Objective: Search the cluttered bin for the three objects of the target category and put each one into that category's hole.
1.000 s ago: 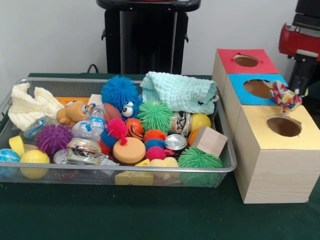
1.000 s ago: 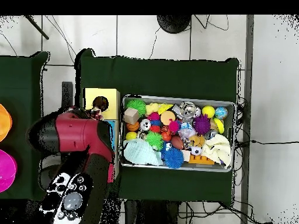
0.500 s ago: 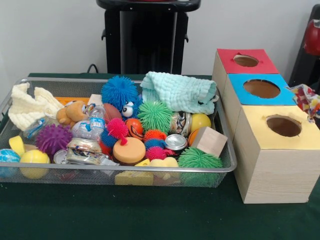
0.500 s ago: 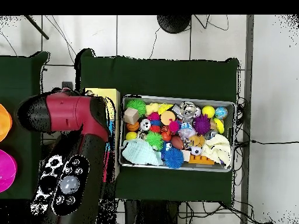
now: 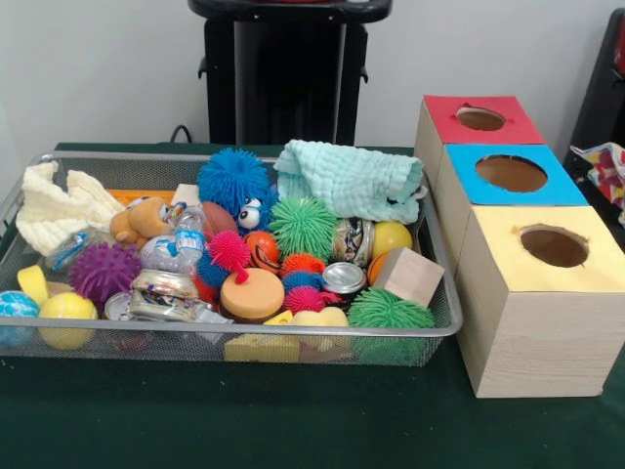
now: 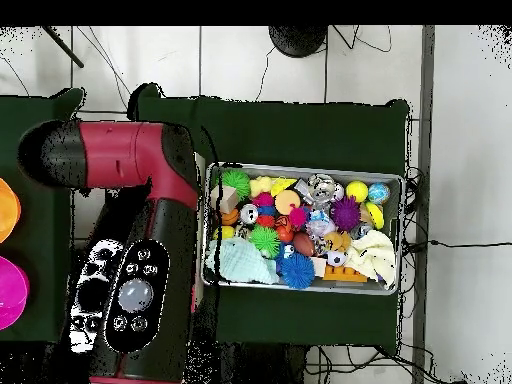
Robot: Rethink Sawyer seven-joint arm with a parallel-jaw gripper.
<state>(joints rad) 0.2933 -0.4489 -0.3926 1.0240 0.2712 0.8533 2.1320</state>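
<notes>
Three holes sit clear; crumpled wrapper (image 5: 607,168) at three o'clock could drop off target — the hand's state I cannot tell.

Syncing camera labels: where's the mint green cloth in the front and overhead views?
Front view: mint green cloth lies at the bin's far right, behind the green spiky ball.
Overhead view: it sits at the bin's lower left corner, next to the red arm.
Shared landmark: the big blue spiky ball beside the cloth.

red and black arm (image 6: 135,250) reaches up the overhead view; pincer hidden.
</notes>
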